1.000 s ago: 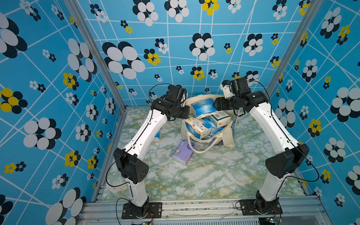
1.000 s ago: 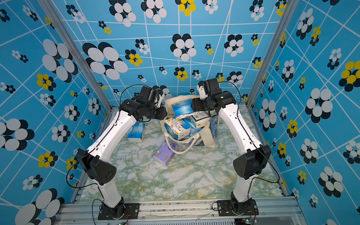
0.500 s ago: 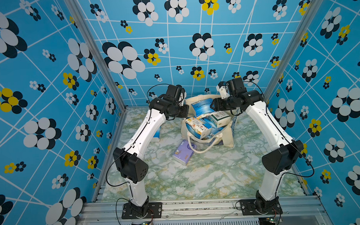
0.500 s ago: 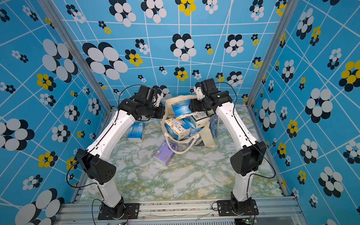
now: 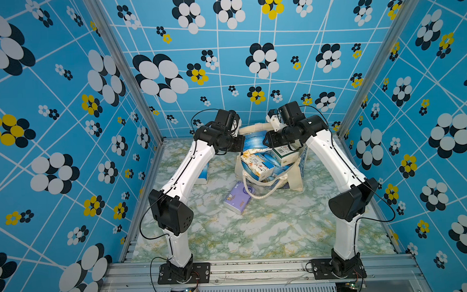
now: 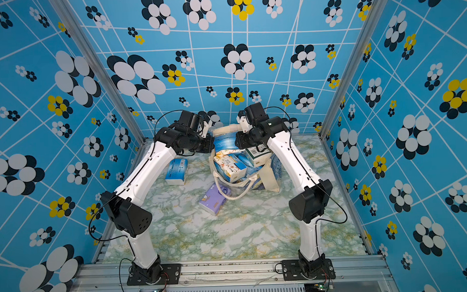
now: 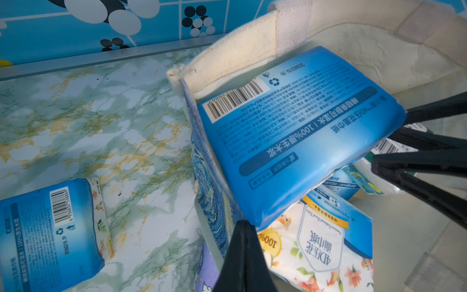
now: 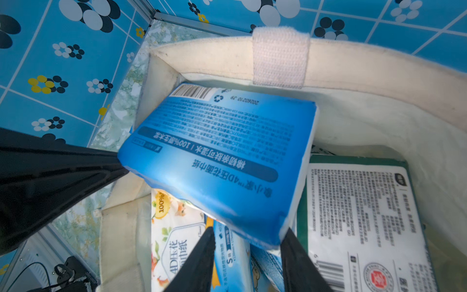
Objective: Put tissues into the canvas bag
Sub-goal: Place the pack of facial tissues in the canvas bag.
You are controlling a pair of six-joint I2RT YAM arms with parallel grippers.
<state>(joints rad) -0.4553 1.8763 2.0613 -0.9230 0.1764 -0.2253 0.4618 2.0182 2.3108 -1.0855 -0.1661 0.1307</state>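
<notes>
The canvas bag (image 5: 295, 176) (image 6: 270, 174) stands open at the back of the table, holding several tissues. A blue pack (image 8: 222, 164) (image 7: 290, 141) lies tilted on top, over a white-and-orange pack (image 5: 255, 166) and a green-white pack (image 8: 361, 215). My left gripper (image 7: 242, 225) is shut with nothing in it, its tip against one corner of the blue pack. My right gripper (image 8: 249, 235) is open, its fingers straddling the opposite corner. A lilac pack (image 5: 238, 198) lies in front of the bag under a handle loop. Another blue pack (image 6: 176, 171) lies to the bag's left.
The green-veined marble tabletop (image 5: 256, 231) is ringed by blue flower-patterned walls close behind and beside the bag. A metal rail (image 5: 258, 268) carries both arm bases at the front edge. The bag's far rim (image 8: 280, 58) stands up behind the packs.
My left gripper has shut. The right gripper's jaws have narrowed and the right arm has swung in towards the bag's middle. The blue pack still lies on top.
</notes>
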